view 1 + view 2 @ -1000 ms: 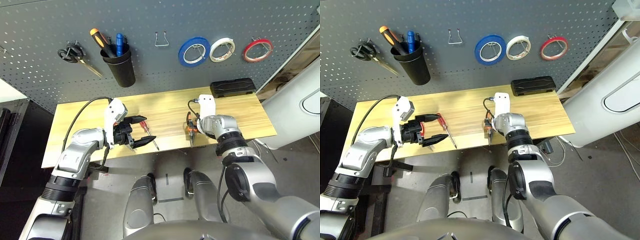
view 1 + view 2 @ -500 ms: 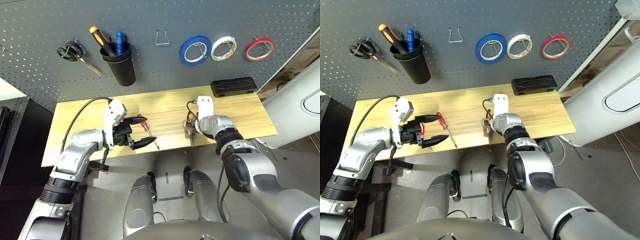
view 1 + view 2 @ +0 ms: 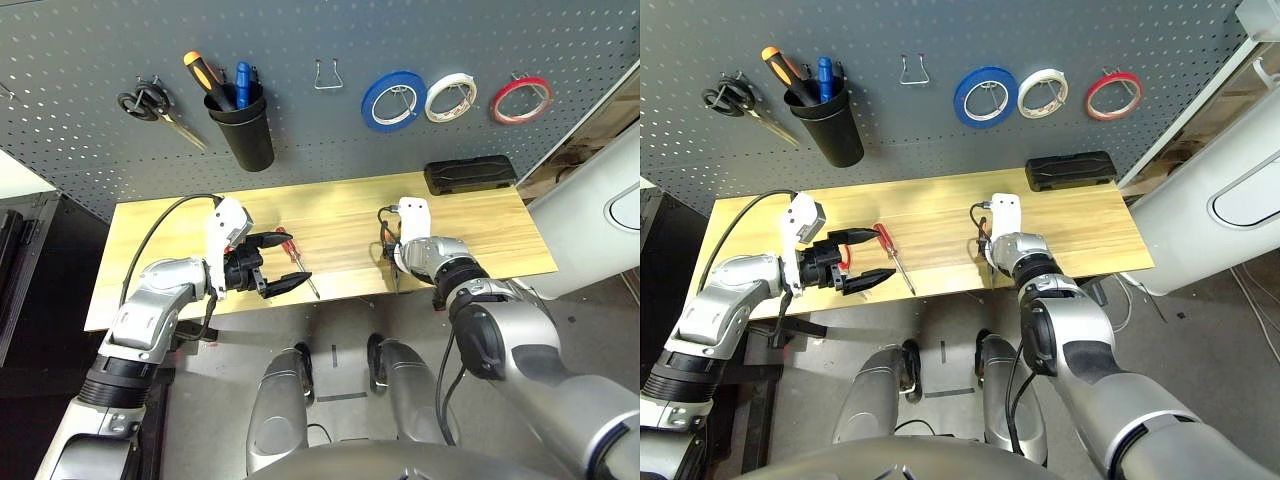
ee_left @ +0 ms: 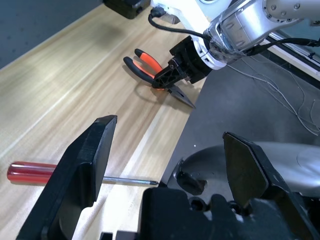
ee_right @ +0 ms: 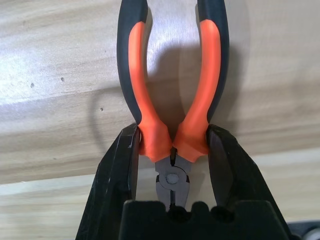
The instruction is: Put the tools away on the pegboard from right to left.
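The orange-and-black-handled pliers (image 5: 137, 75) lie on the wooden table (image 3: 160, 225) near its front edge, right of centre. My right gripper (image 5: 172, 137) is down over the pliers (image 4: 150, 62), its two fingers pressed against the handles just by the pivot. A small red-handled screwdriver (image 3: 287, 247) lies left of centre, tip toward the front edge. My left gripper (image 3: 298, 259) hovers open over the screwdriver (image 4: 30, 171), one finger crossing above it. A thin red tape ring (image 3: 497, 110) hangs at the far right of the dark grey pegboard (image 3: 90, 60).
On the pegboard hang a blue tape roll (image 3: 368, 110), a white tape roll (image 3: 430, 105), a bare metal hook (image 3: 323, 75), a black cup (image 3: 245, 140) holding screwdrivers, and black-handled scissors (image 3: 140, 103). A black case (image 3: 470, 173) lies at the table's back right.
My right gripper's fingers have closed in onto the pliers. The left arm has held still over the screwdriver. The head view has shifted slightly.
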You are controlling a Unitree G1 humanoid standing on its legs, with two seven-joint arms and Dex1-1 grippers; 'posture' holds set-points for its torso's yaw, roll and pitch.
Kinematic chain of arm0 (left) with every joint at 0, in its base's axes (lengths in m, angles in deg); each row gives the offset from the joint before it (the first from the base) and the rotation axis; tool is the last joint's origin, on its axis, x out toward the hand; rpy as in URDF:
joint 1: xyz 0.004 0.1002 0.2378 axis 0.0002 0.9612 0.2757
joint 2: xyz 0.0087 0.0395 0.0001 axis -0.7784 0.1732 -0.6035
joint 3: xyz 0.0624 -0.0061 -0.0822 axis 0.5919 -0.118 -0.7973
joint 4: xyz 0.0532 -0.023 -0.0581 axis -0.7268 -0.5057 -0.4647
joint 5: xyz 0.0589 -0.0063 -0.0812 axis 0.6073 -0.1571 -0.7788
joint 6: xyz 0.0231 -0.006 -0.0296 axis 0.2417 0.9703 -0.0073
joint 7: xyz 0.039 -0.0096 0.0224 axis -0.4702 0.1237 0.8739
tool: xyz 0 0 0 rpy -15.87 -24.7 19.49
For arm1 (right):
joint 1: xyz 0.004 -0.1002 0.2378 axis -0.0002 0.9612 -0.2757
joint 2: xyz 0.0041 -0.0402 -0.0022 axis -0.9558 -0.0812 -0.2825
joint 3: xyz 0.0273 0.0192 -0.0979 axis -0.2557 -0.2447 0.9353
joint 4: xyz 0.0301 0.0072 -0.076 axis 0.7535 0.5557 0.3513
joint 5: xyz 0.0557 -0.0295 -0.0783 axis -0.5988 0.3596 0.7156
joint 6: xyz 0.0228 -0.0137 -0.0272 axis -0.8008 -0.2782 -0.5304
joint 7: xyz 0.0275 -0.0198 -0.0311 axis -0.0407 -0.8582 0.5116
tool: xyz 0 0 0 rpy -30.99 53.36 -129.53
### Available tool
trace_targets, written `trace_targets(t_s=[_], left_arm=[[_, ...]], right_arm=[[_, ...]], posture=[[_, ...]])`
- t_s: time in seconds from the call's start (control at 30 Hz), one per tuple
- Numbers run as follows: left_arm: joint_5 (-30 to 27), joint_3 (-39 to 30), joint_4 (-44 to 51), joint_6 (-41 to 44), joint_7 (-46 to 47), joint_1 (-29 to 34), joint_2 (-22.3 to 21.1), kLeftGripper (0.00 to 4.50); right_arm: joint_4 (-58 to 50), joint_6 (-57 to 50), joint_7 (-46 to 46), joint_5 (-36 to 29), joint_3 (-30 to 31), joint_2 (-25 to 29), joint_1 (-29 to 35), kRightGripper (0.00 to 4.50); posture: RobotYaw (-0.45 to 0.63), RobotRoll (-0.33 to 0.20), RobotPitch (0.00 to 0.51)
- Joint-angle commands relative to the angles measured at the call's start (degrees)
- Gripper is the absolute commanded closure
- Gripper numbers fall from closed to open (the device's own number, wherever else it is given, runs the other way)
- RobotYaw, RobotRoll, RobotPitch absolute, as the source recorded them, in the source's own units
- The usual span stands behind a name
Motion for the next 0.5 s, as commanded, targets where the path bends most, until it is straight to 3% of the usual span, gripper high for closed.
trace_targets(t_s=[0.03, 0.27, 0.5], left_arm=[[-0.3, -0.3, -0.3, -1.0, 0.1, 0.3, 0.2, 0.0], [-4.7, -4.9, 3.7, -0.2, 0.5, 0.6, 0.0, 0.0], [-9.8, -9.3, 9.4, 2.5, 1.8, 1.9, -0.7, 0.0]], right_arm=[[-7.9, -2.3, 6.1, 2.0, 4.4, 1.9, 2.4, 2.41], [-46.4, -9.7, 23.0, 0.8, 14.7, 11.1, 17.8, 2.41], [-63.4, -10.2, 30.2, -2.9, 13.9, 16.8, 21.0, 2.41]], posture=[[-0.01, 0.0, 0.163], [-0.02, 0.0, 0.135], [-0.03, 0.0, 0.128]])
